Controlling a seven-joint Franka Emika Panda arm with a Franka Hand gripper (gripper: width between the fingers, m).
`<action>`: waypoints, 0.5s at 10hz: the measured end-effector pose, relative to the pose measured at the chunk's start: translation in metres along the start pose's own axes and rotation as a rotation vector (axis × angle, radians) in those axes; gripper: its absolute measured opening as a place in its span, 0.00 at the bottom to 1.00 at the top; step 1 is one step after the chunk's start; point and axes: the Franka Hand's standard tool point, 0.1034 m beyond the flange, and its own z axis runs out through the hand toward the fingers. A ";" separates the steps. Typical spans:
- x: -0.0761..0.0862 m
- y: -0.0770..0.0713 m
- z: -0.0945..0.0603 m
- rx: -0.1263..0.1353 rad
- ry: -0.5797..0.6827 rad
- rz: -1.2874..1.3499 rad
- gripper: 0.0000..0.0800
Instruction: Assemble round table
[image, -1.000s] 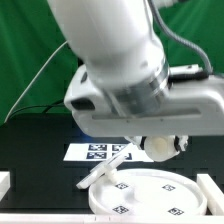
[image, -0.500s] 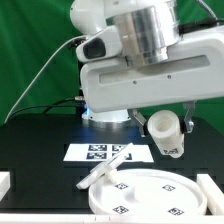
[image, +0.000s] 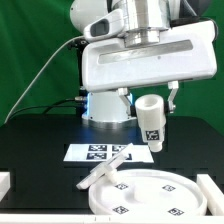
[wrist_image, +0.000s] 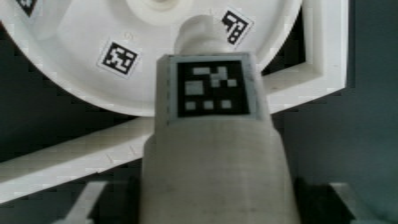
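While my end effector (image: 153, 102) is clenched on the thick cylindrical leg (image: 151, 125), the leg hangs in the air well above the black bench (image: 40, 150), clear of everything on it. It is close to upright, leaning a little. Its upper end shows a round opening, and a black-and-white tag on its lower part faces the exterior camera. Below it, at the near edge of the bench, the large rimmed round disc (image: 150, 195) lies flat with several small tags across its face. The cross-shaped foot piece (image: 103, 174) sits at the disc's edge toward the exterior view's left. One of its arms points up toward the marker board (image: 95, 152), which lies flat just behind the disc. I cannot tell whether the foot piece rests on the rim or only beside it. From my wrist camera the leg fills the middle of the picture with its tag turned to the lens. The disc spreads out beyond the leg's far end, three tags showing. A white bar crosses behind the leg there, and I cannot tell which part it is.
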 end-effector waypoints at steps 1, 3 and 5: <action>0.000 -0.003 0.001 0.012 0.075 -0.007 0.51; -0.001 -0.006 0.002 0.032 0.199 -0.003 0.51; -0.025 0.002 0.008 0.008 0.267 -0.036 0.51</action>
